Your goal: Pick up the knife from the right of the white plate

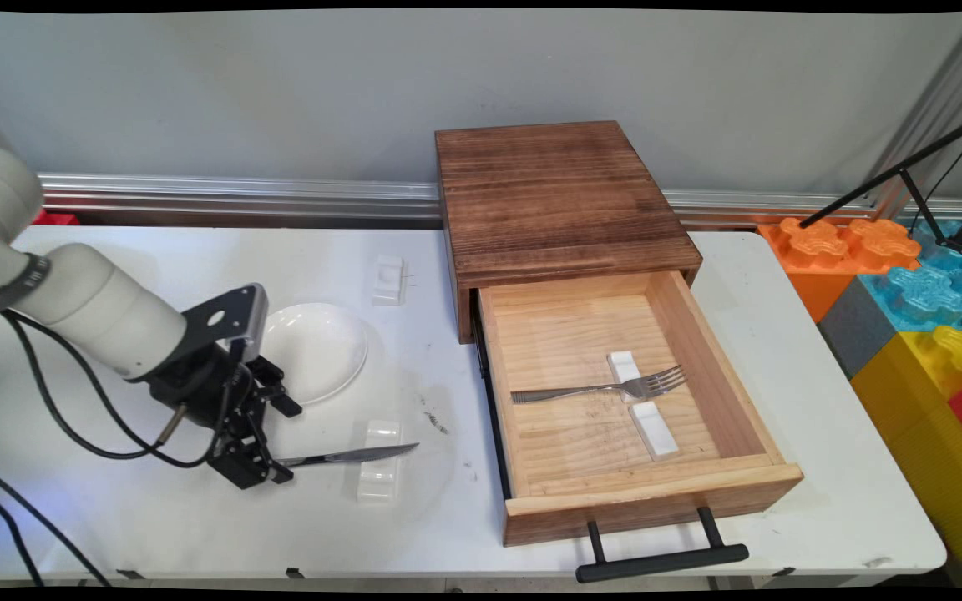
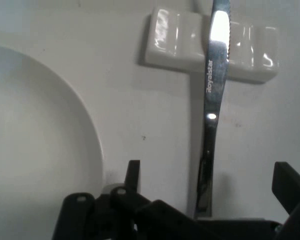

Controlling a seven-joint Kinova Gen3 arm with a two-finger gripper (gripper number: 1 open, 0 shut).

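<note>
The knife (image 1: 347, 456) lies across a small white ceramic rest (image 1: 379, 472) on the left part of the desk (image 1: 197, 517), its blade propped on the groove of the rest and pointing toward the drawer, its handle end reaching back between the gripper (image 1: 270, 442). The hand view shows the same: the knife (image 2: 211, 115) runs up from the gripper (image 2: 205, 200) and crosses the rest (image 2: 180, 42) near the top, with one finger (image 2: 133, 175) to its left and the other at the right edge, clear gaps on both sides of the handle. So the fingers are spread and straddle the handle without pinching it; the rest alone appears to keep the blade off the desk surface. Just beside the gripper, on the wall side, sits a shallow white plate (image 1: 318, 351), and beyond it, nearer the wall, a second white rest (image 1: 388, 280) with nothing on it. To the right stands a dark wooden box (image 1: 556, 200) whose pale drawer (image 1: 740, 492) is pulled fully out toward the near edge, black handle (image 1: 660, 563) foremost. Inside, a fork (image 1: 606, 388) lies crosswise over a third white rest (image 1: 656, 430), tines toward the right wall of the drawer, supported much as the knife is. Coloured foam blocks (image 1: 907, 292) stand past the desk's right end.
</note>
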